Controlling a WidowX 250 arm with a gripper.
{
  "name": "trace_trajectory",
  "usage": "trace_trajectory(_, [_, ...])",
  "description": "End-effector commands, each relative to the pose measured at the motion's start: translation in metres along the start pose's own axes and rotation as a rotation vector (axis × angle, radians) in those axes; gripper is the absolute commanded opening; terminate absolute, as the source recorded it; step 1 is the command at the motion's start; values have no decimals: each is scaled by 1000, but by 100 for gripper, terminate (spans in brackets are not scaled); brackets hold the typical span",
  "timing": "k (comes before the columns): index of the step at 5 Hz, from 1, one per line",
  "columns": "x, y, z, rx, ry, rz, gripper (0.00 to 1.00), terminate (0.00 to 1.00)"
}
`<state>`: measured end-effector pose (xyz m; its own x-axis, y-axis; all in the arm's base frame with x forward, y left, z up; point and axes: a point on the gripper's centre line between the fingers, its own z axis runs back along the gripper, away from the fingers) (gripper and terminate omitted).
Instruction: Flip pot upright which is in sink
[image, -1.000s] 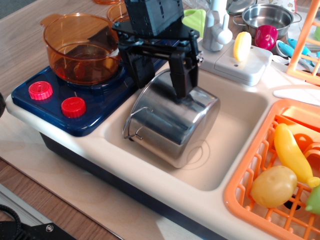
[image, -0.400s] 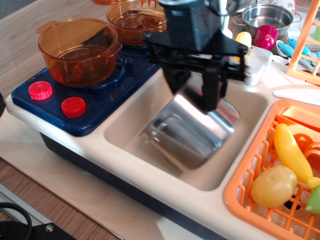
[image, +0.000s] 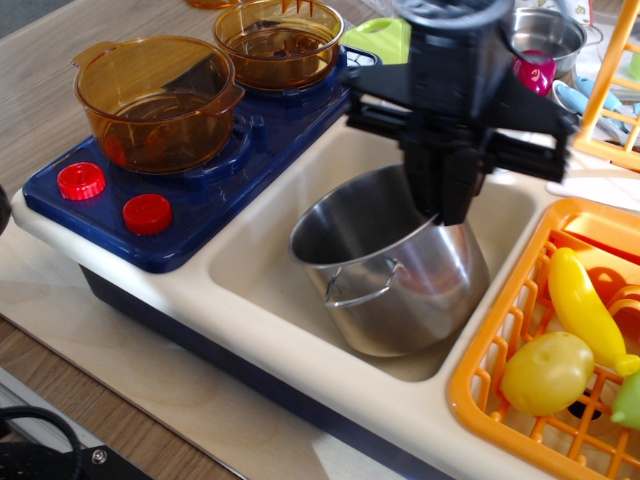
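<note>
The shiny steel pot (image: 400, 280) sits in the cream-white sink (image: 270, 290), its opening now up and tipped a little toward the left, a wire handle facing the front. My black gripper (image: 440, 205) comes down from above at the pot's far right rim. Its fingers are shut on the rim, one inside and one outside the wall. The pot's base seems to rest on or just above the sink floor; I cannot tell which.
Two amber see-through pots (image: 160, 95) (image: 278, 40) stand on the navy stove (image: 190, 170) to the left. An orange dish rack (image: 520, 400) with toy fruit (image: 548, 372) borders the sink on the right. A smaller steel pan (image: 545, 30) sits at the back.
The gripper has moved right with the pot in its hold. The pot has turned from lying on its side, mouth left, to nearly upright with its mouth up.
</note>
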<state>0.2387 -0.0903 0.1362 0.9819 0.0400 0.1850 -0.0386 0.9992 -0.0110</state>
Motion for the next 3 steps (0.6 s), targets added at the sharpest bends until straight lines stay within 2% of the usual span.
trace_trajectory(1, [6, -13, 4, 105, -76, -87, 100, 0])
trace_trajectory(2, [6, -13, 4, 105, -76, -87, 100, 0])
trace_trajectory(3, [6, -13, 4, 105, -76, -87, 100, 100])
